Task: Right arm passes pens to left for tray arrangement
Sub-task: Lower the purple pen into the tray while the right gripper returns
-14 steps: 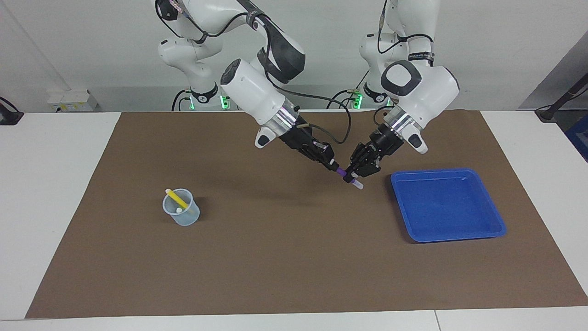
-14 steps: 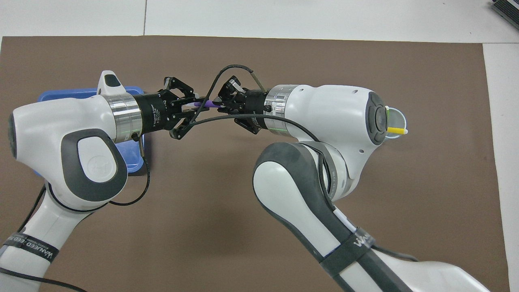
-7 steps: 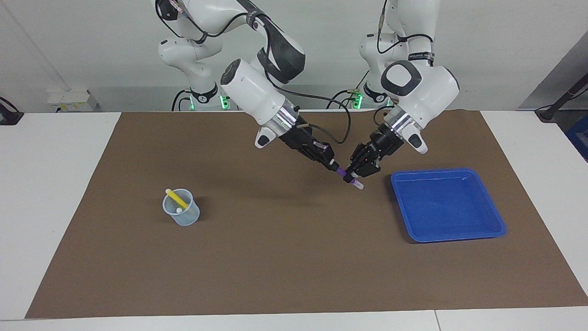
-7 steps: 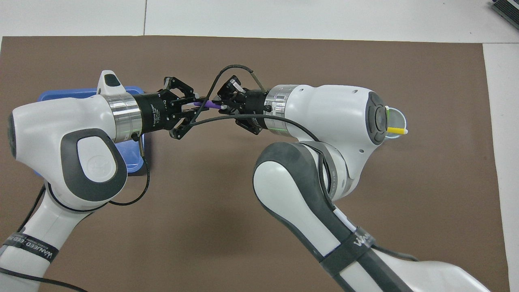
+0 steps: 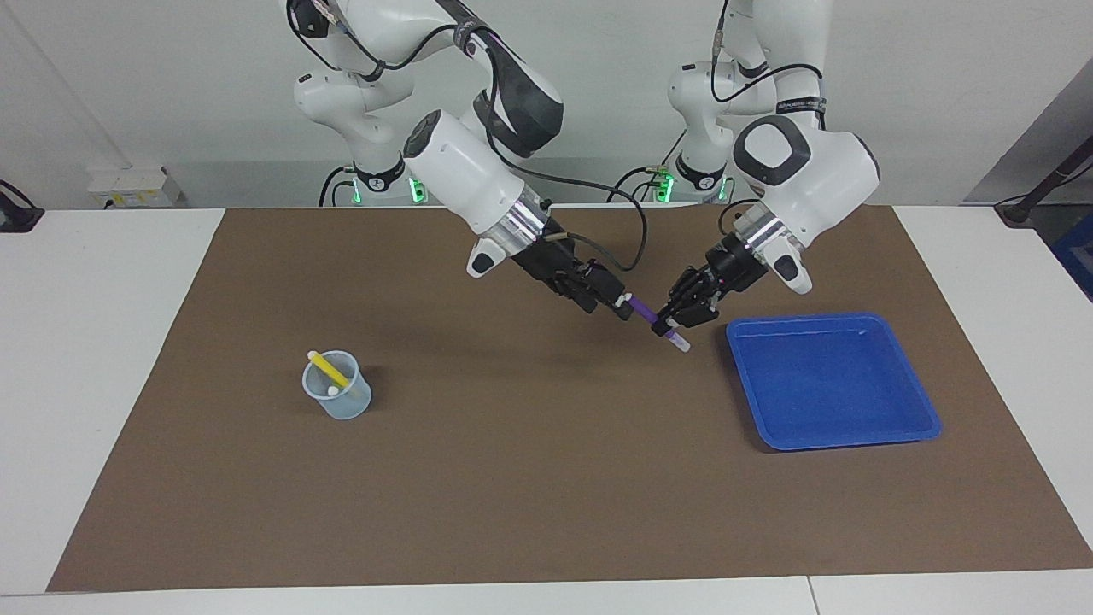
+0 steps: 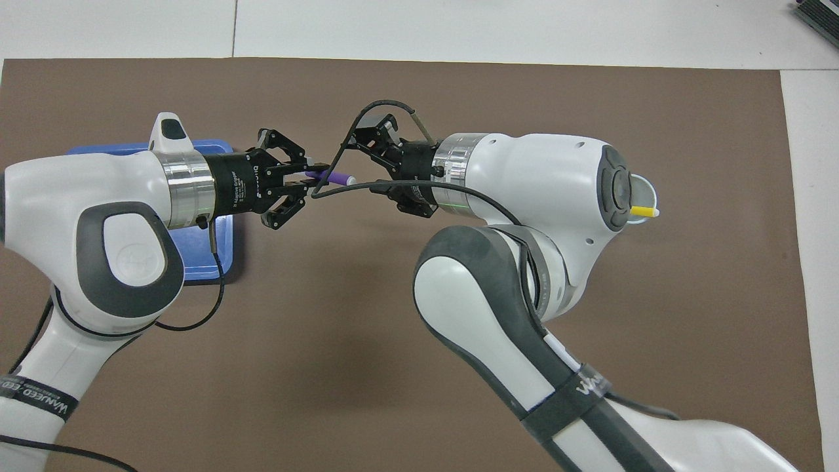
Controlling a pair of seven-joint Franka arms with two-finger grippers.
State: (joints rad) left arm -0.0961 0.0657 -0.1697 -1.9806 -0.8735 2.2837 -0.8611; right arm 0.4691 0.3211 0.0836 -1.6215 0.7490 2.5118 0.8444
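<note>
Purple pen (image 5: pixel 656 319) hung in the air over the brown mat (image 5: pixel 512 478), pinched in our left gripper (image 5: pixel 671 325), just beside the blue tray (image 5: pixel 905 376) toward the right arm's end. Our right gripper (image 5: pixel 622 306) hovered close to the pen's free end, its fingers spread apart and clear of it. We saw 1 yellow pen (image 5: pixel 329 370) leaning in the small translucent cup (image 5: pixel 337 403), well apart from the tray.

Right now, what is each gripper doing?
Left gripper: shut on the purple pen, over the mat beside the tray.
Right gripper: open, empty, clear of the pen.
</note>
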